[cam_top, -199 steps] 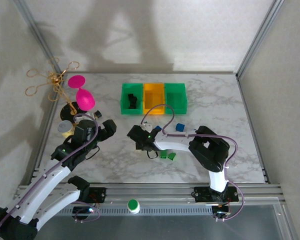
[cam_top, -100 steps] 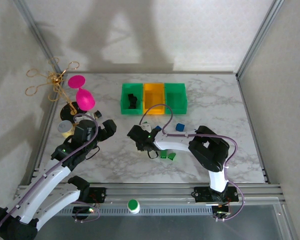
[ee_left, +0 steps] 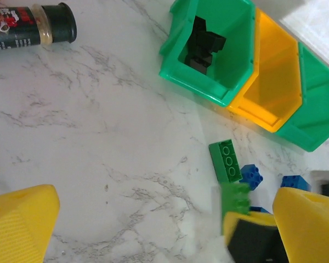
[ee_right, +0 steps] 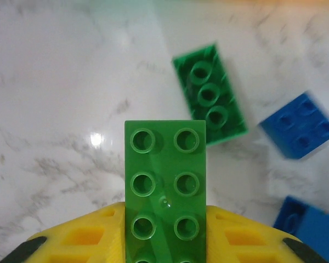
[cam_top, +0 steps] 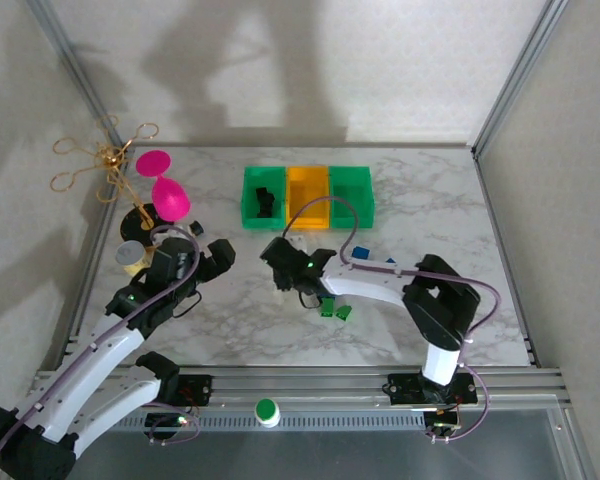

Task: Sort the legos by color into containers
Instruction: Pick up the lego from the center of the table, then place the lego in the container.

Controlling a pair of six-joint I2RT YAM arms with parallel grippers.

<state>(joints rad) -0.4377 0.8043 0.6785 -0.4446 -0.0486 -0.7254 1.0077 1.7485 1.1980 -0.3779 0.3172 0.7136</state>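
Marbled white surface [cam_top: 238, 312], with three small open plastic bins in a row at its far side. An orange-yellow rectangular bin [cam_top: 307, 195] stands in the middle. A green bin holding black studded bricks [cam_top: 263, 197] touches it on the left. A second green bin [cam_top: 351, 195], in which no brick can be made out, touches it on the right.

A green two-by-four studded plastic brick [ee_right: 165, 181] is gripped between the yellow jaws of the right gripper [ee_right: 165, 219], raised above the surface on the near side of the orange-yellow bin. A narrow green brick [ee_right: 209, 94] and small blue bricks [ee_right: 299, 125] lie loose on the marble on that same near side. The left gripper [cam_top: 212, 256] hangs to the near left of the orange-yellow bin, its jaws spread wide with nothing between them.

The step in hand is judged to be the carrying of a green brick to its container. The black bricks are already gathered left of the orange-yellow bin. The next move therefore calls for the brick to be taken to the green bin on its right, lowered within the walls and released only there.
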